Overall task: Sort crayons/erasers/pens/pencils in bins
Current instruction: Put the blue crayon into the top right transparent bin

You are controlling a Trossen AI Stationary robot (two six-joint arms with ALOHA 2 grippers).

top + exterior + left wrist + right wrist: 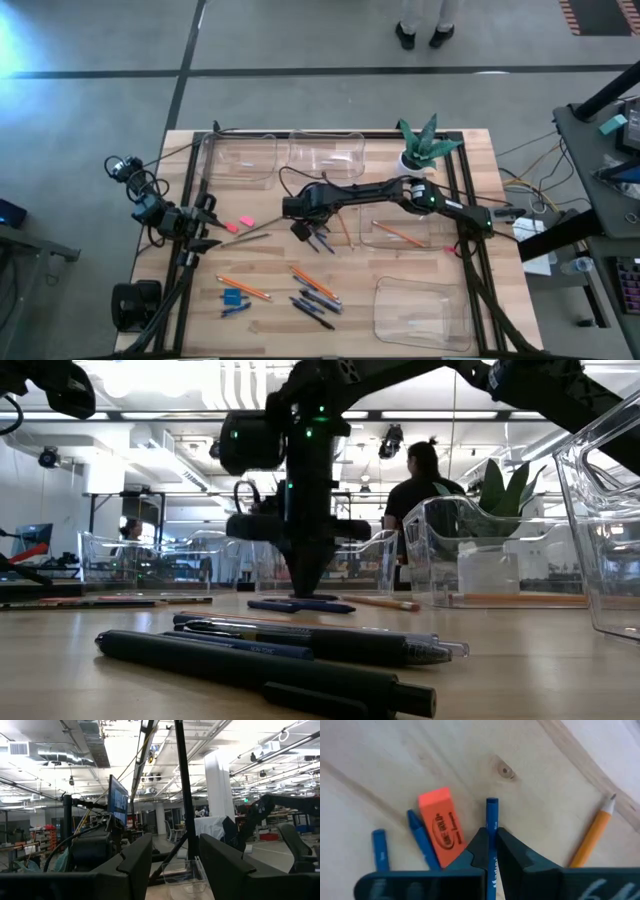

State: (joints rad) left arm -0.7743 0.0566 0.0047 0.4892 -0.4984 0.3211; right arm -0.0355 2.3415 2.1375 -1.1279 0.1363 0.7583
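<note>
My right gripper (300, 228) reaches to the middle of the table, points steeply down and is shut on a blue crayon (491, 815). Beside it on the wood lie a pink eraser (440, 827), two more blue crayons (422, 842) (380, 851) and an orange pencil (592, 837). Dark pens (300, 645) lie nearer the front edge. Clear bins stand at the far left (240, 160), far middle (325, 155), right (400, 240) and near right (420, 310). My left gripper (175, 870) waits open at the table's left edge, aimed above level. My right gripper pinches the blue crayon between its two fingertips, a little back from the crayon's free end (492, 826). The fingers come from above, pointing steeply down. Whether the crayon is lifted off the wood I cannot tell.
A potted plant (425, 145) stands at the far right. One pencil (400, 233) lies in the right bin. More pencils (245, 288), a blue eraser (234, 297) and another pink eraser (246, 221) lie on the table's left half. People stand beyond the far edge.
</note>
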